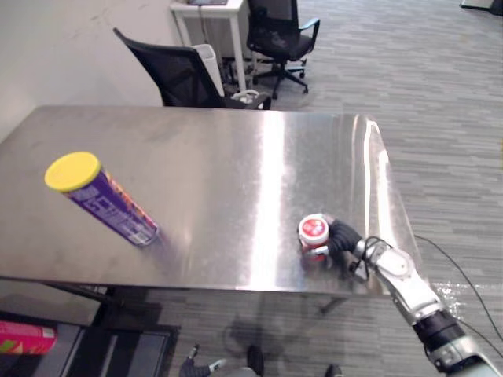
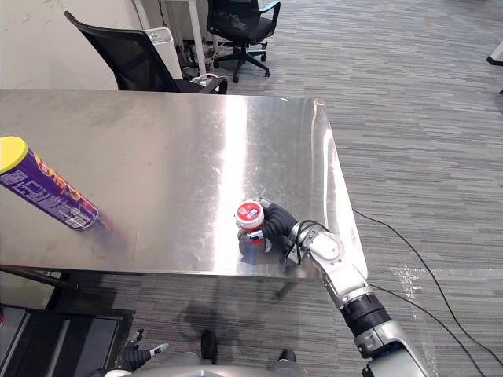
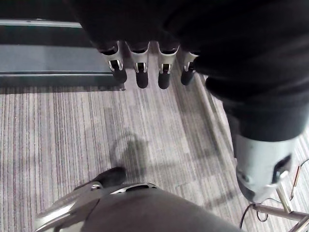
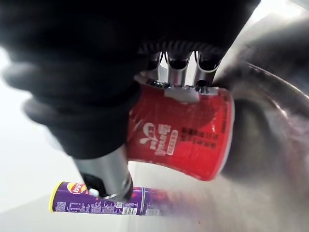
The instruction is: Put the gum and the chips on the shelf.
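A black office chair stands past the far edge of the steel table at 11 o'clock, a second chair at 12 o'clock. On the table a purple chips can with a yellow lid stands well apart, at 9 o'clock from the red gum tub, bare steel between them. The tub sits near the front edge and right corner. The right hand reaches in from 4 o'clock, fingers curled round the tub. The left hand hangs over carpet, fingers relaxed
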